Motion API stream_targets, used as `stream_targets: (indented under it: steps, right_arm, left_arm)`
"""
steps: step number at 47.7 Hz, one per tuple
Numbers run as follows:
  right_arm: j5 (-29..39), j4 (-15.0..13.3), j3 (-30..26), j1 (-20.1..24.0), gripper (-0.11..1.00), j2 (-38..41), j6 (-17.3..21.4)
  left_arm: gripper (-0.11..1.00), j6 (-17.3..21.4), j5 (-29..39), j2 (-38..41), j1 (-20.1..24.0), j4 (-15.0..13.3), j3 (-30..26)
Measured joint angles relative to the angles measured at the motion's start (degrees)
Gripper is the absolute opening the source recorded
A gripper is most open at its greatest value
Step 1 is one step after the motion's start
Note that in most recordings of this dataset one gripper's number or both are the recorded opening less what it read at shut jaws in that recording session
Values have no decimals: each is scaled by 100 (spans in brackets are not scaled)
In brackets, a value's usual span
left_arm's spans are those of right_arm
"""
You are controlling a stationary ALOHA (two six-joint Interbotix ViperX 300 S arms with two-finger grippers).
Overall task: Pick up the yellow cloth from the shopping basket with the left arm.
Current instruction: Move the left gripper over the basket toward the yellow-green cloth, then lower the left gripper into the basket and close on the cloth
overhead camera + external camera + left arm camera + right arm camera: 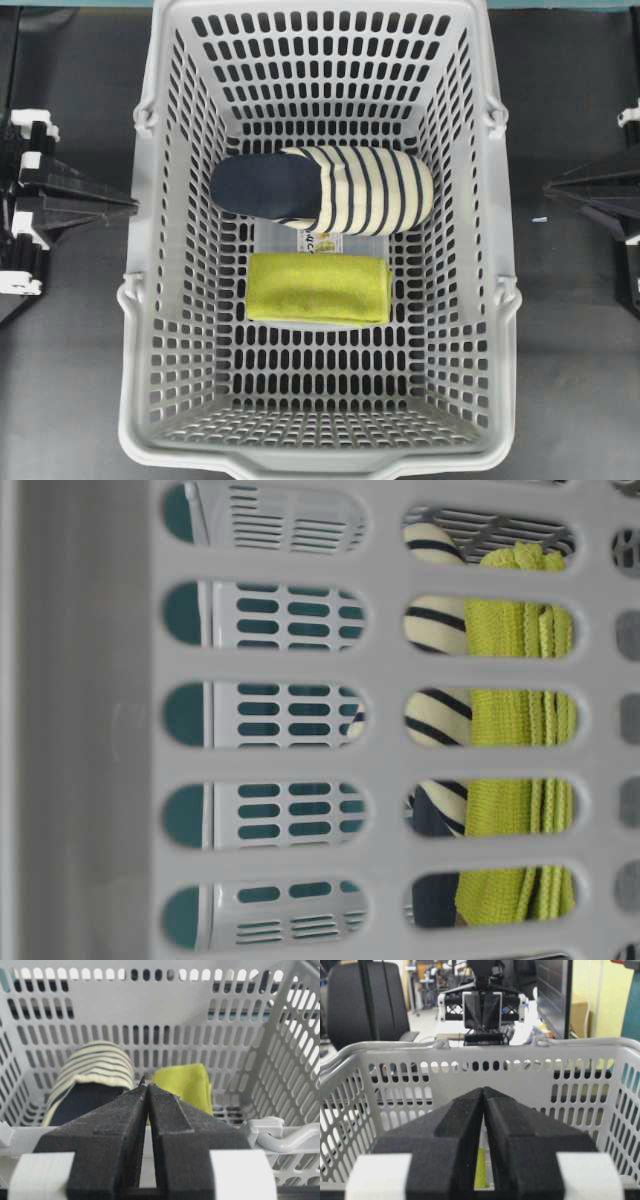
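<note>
Yellow cloth (319,288) looks soft, light, folded; pinch its top fold, clear of slipper (322,189). Left claw (146,1085) closed, empty.

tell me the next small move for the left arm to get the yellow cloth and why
Probably open the left gripper and start it in over the shopping basket rim toward the yellow cloth. It sits shut outside the basket's left wall, holding nothing. The cloth lies folded on the floor beside the striped slipper, so open jaws are needed before any descent.
</note>
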Motion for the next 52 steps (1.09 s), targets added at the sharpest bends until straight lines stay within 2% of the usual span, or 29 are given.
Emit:
stream_targets:
  steps: [4,9,16,22,34,45,52]
  right_arm:
    - [0,9,0,9,0,0,18]
    - [9,26,-18,26,0,0,79]
    - [114,26,-105,26,0,0,141]
    - [475,35,-246,26,0,9,149]
    - [1257,35,-448,26,0,18,158]
    - [1345,35,-466,26,0,18,167]
    - [1336,35,-466,26,0,18,167]
  left_arm:
    - [0,-105,149,9,-9,114,-123]
    - [0,-123,589,18,-62,202,-466]
    - [0,-114,1573,229,-105,220,-1160]
    - [0,-114,2312,624,-167,229,-1723]
    - [0,-35,3560,1978,-325,220,-3094]
    - [0,-53,5133,3366,-352,220,-4359]
    - [1,-44,5897,4166,-369,220,-5080]
